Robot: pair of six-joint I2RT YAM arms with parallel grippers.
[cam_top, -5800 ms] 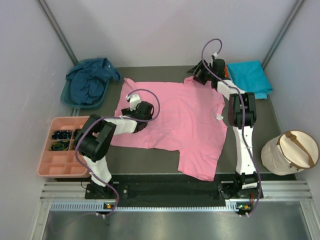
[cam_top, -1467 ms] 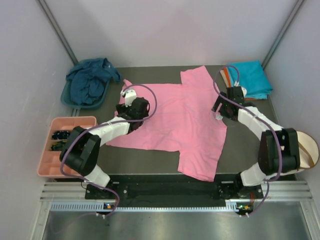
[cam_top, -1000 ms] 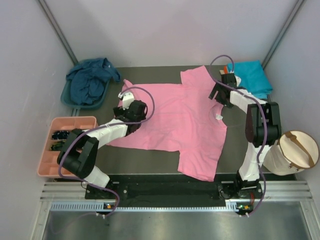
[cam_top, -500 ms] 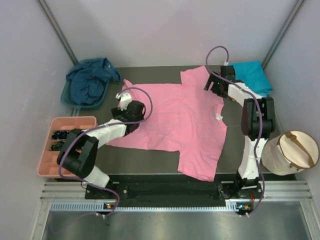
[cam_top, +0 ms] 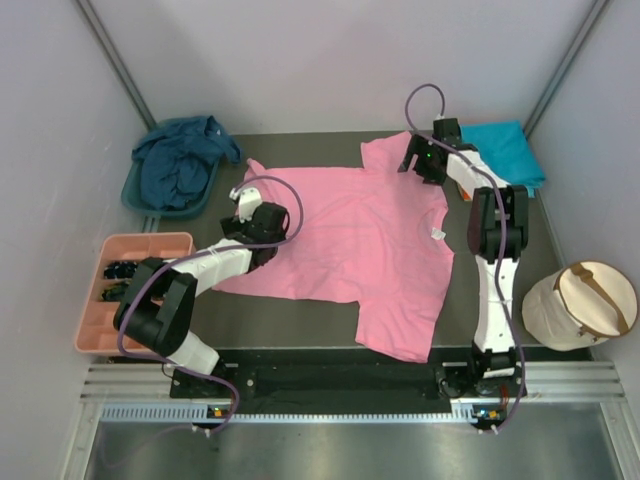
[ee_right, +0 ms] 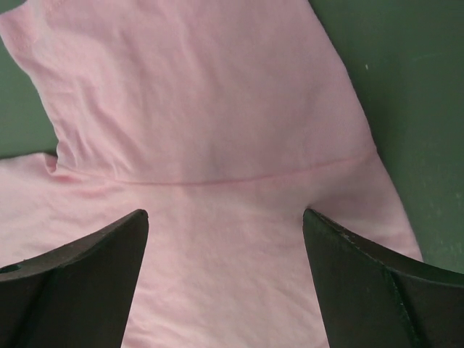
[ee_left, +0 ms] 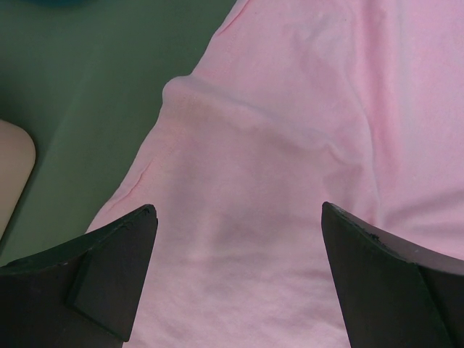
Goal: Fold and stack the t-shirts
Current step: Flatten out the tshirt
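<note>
Dark tabletop [cam_top: 280,325], pink t-shirt [cam_top: 350,240] flat, long axis left-right, collar rightward

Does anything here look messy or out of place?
The pink t-shirt lies spread but crooked, one sleeve reaching the near edge of the table. The navy shirt sits crumpled in the teal basin, unlike the neatly folded turquoise one.
</note>
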